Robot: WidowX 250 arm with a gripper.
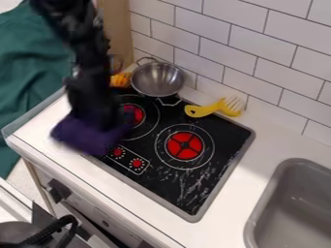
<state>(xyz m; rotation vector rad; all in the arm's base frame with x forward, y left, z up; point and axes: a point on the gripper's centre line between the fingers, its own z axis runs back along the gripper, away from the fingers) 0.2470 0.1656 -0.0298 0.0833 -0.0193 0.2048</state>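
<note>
Looped near the lower-left corner, a black cable lies nearest the camera, with a grey sink at the lower right. In the camera view, the pincer hangs at the left side of the black stovetop, set in the white countertop. A purple cloth meets its lower end and spreads over the stovetop's left border, near the printed dials. The cloth appears to be in its hold; how far open the pincer is, I cannot tell. Behind sits a metal pot, an orange item just beside it and a yellow utensil to its right.

To handle the cloth well, a firm pinch on gathered fabric would suit, with enough height that loose folds don't snag the pot's handles; smooth, slow movement should limit swinging.
</note>
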